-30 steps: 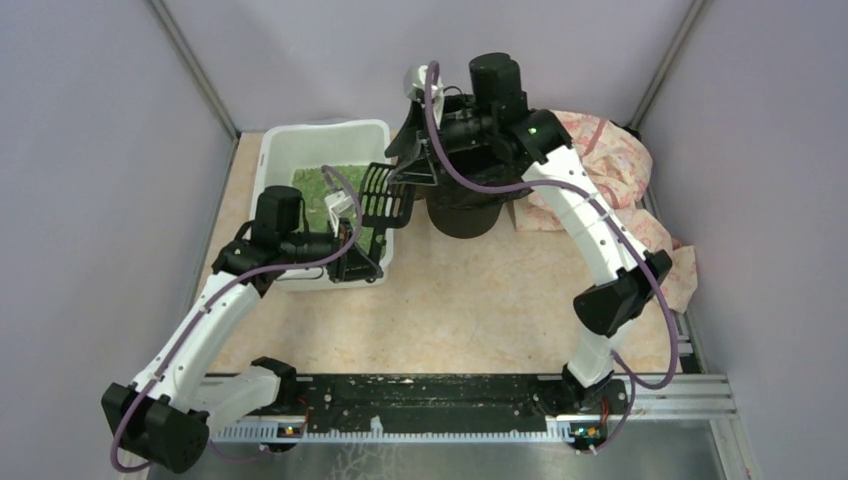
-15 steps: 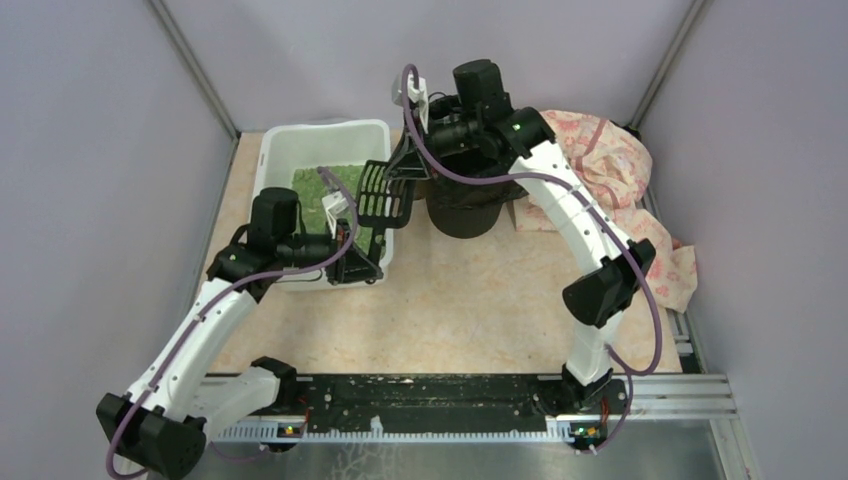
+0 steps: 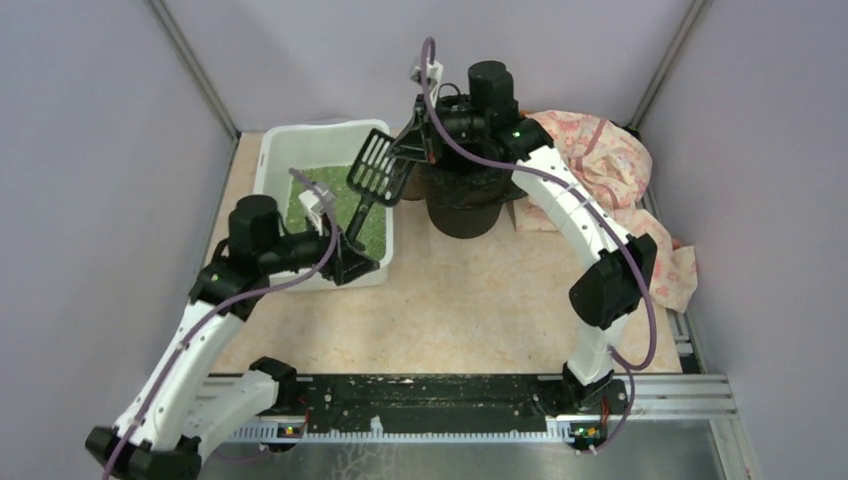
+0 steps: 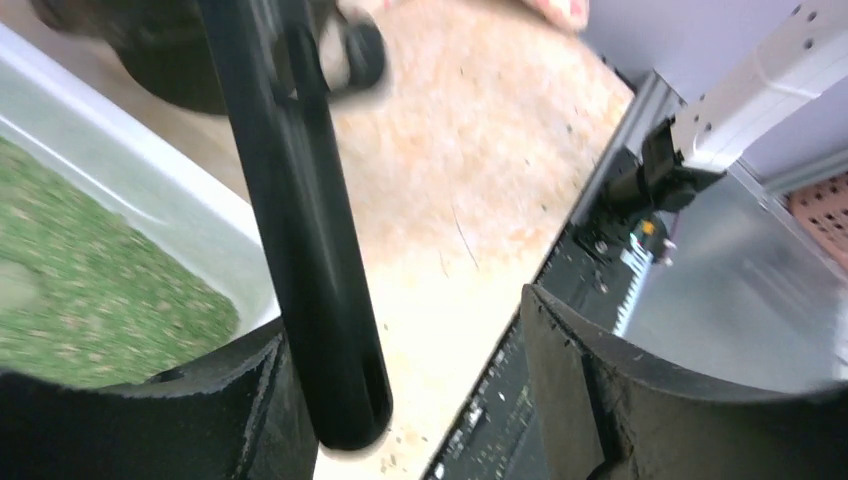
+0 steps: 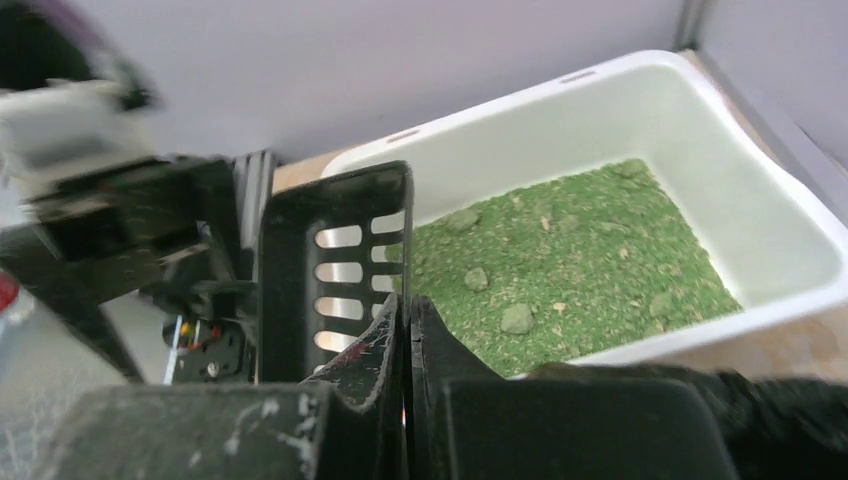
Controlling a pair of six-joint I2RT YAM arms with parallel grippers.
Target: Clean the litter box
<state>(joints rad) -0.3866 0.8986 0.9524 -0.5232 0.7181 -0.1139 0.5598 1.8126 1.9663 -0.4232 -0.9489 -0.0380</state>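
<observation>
The white litter box (image 3: 272,150) holds green litter (image 3: 338,200) with a few clumps (image 5: 516,319). A black slotted scoop (image 3: 378,165) hangs over its right side, its handle (image 3: 362,212) slanting down toward my left gripper (image 3: 358,262). That gripper (image 4: 400,315) is open; the handle (image 4: 310,250) stands between the jaws, close against the left finger. My right gripper (image 3: 408,150) is shut on the scoop's side edge, which shows as a thin wall pinched between its fingers (image 5: 406,305). No litter shows on the scoop (image 5: 335,270).
A round black-bagged bin (image 3: 462,205) stands just right of the litter box, under my right arm. A pink patterned cloth (image 3: 610,160) lies crumpled at the back right. Purple walls close in three sides, and a black rail (image 3: 430,405) runs along the near edge.
My left gripper has opened off the scoop handle and drawn back a little. My right gripper has closed on the scoop's edge, and the scoop has swung up and left over the box.
</observation>
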